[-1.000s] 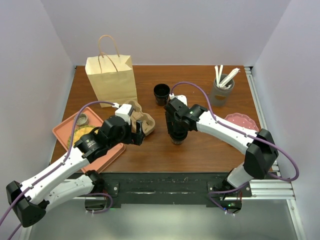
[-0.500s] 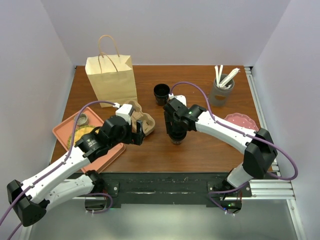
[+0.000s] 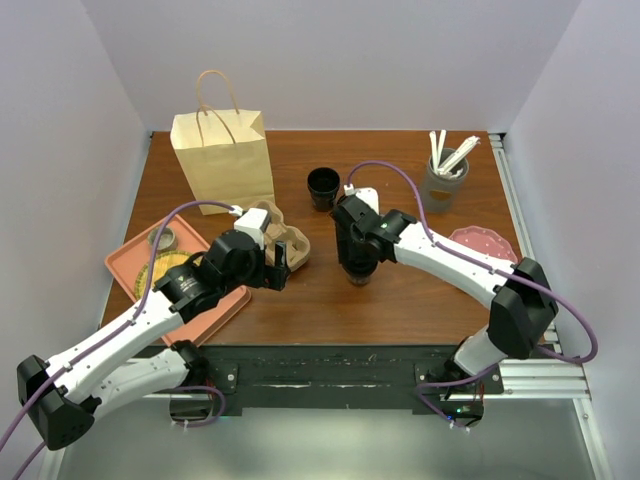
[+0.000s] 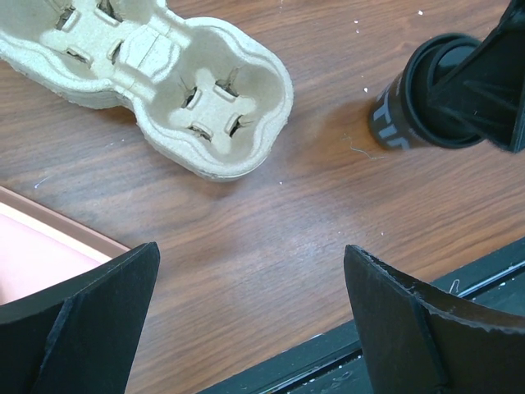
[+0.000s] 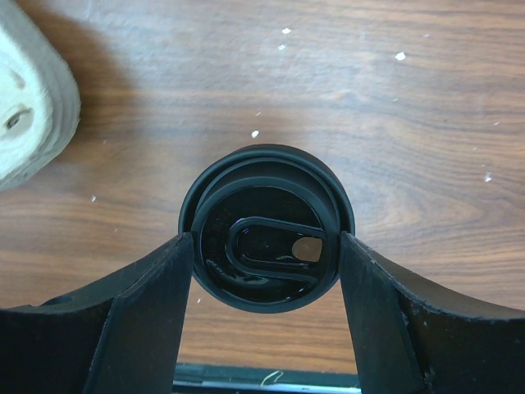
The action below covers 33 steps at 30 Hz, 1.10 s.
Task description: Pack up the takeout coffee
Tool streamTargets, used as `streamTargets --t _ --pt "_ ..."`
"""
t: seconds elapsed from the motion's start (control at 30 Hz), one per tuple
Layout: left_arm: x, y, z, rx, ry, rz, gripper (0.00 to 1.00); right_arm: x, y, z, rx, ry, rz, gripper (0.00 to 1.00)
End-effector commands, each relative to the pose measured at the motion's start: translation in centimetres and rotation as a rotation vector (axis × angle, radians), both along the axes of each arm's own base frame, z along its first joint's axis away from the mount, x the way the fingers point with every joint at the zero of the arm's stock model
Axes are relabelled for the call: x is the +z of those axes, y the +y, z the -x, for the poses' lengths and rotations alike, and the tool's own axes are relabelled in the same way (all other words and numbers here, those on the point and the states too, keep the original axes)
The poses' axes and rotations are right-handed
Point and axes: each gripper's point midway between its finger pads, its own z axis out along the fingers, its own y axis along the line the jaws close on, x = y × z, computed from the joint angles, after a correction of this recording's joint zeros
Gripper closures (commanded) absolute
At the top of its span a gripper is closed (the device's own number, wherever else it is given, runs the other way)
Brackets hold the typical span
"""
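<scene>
The takeout coffee (image 3: 357, 274), a small black cup with a black sip lid (image 5: 267, 238), stands upright on the wooden table, right of the pulp cup carrier (image 3: 285, 240). My right gripper (image 3: 357, 262) comes down over it from above. In the right wrist view both fingers press the lid's rim on opposite sides, so the right gripper (image 5: 267, 246) is shut on it. My left gripper (image 3: 282, 264) hovers just in front of the carrier (image 4: 164, 74), and in its wrist view the left gripper (image 4: 250, 250) is open wide with only bare table between the fingers. The coffee (image 4: 410, 115) shows at that view's upper right.
A tan paper bag (image 3: 222, 155) with handles stands at the back left. A lidless black cup (image 3: 323, 187) sits behind the coffee. A grey holder of white stirrers (image 3: 443, 180) is at the back right, a pink plate (image 3: 485, 243) at the right, and a salmon tray (image 3: 125, 262) at the left.
The right gripper's fingers have closed in onto the coffee's lid. The left arm has hardly moved, still open.
</scene>
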Motion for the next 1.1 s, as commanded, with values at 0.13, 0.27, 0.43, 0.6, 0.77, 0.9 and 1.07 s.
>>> streamTargets --t 0.13,0.27,0.43,0.6,0.77,0.9,1.07 --pt "2.3 -0.1 -1.2 0.014 -0.073 0.022 0.0 -0.2 -5.7 -2.4 -0.146 -0.054 0.019 0.32" --pt "2.3 0.0 -1.1 0.012 -0.071 0.014 0.0 0.2 -8.1 -4.3 -0.197 -0.085 0.004 0.32" --pt "2.2 0.0 -1.1 0.009 -0.07 0.006 0.0 0.3 -11.7 -6.8 -0.3 -0.1 0.018 0.32" --pt "2.2 0.0 -1.1 0.007 -0.065 -0.005 0.0 0.1 -15.4 -8.8 -0.393 -0.102 0.044 0.32" --pt "2.4 0.2 -1.3 0.018 -0.066 -0.013 0.0 0.0 -18.2 -10.0 -0.453 -0.1 0.028 0.32" --pt "2.4 0.3 -1.4 0.03 -0.066 -0.018 0.0 0.7 -19.0 -10.9 -0.465 -0.11 0.026 0.29" --pt "2.5 0.4 -2.0 0.044 -0.07 -0.04 0.0 1.7 -18.7 -11.3 -0.464 -0.114 0.012 0.2"
